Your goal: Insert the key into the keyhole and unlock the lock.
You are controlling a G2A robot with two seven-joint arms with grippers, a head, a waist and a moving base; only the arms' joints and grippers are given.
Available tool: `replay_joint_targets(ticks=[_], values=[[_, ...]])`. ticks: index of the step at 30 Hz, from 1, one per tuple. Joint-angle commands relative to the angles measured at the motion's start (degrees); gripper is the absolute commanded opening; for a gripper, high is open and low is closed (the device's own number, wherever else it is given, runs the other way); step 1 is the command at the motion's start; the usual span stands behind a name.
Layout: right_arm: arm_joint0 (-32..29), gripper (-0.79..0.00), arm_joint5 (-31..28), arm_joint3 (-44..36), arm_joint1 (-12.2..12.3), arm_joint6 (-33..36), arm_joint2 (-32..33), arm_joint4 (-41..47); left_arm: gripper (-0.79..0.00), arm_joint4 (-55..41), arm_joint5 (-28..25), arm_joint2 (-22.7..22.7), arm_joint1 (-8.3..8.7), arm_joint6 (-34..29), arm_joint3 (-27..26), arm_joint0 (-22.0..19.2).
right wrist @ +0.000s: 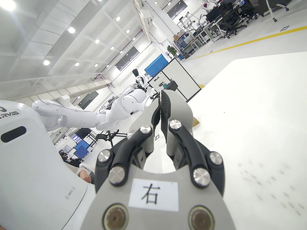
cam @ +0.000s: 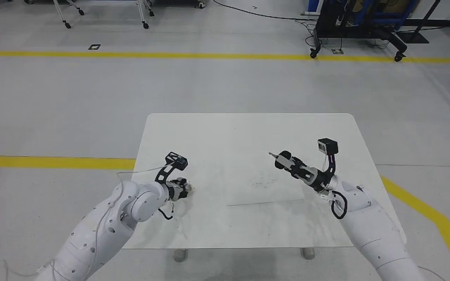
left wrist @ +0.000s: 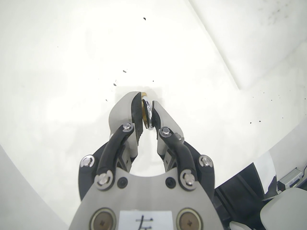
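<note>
My left gripper (cam: 186, 188) is low over the white table (cam: 246, 137) near the middle of its left side. In the left wrist view this gripper (left wrist: 146, 98) is shut on a small padlock (left wrist: 146, 113), whose brass body and chrome shackle are pinched edge-on between the black pads. My right gripper (cam: 279, 159) is raised over the right half of the table, pointing toward the left arm. A thin metal key (cam: 271, 154) sticks out of its tip. In the right wrist view its fingers (right wrist: 165, 106) are pressed together, and the key is hidden between them.
Open tabletop lies between the two arms, with a patch of dark specks (cam: 264, 181) near the middle. Yellow floor lines (cam: 211, 55) run behind the table. Wheeled frames (cam: 105, 14) and a dark cart (cam: 358, 31) stand far back.
</note>
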Motion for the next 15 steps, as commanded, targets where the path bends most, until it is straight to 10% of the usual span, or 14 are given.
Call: replay_joint_targets(ticks=[1,15], values=[[0.0,-0.785,0.0,0.0,0.0,0.0,0.0,0.0,-0.785,0.7,0.4,0.1,-0.14,-0.9,0.2,-0.2],[0.0,-0.785,0.0,0.0,0.0,0.0,0.0,0.0,-0.785,4.8,0.7,-1.2,-1.16,8.5,-0.7,0.0]])
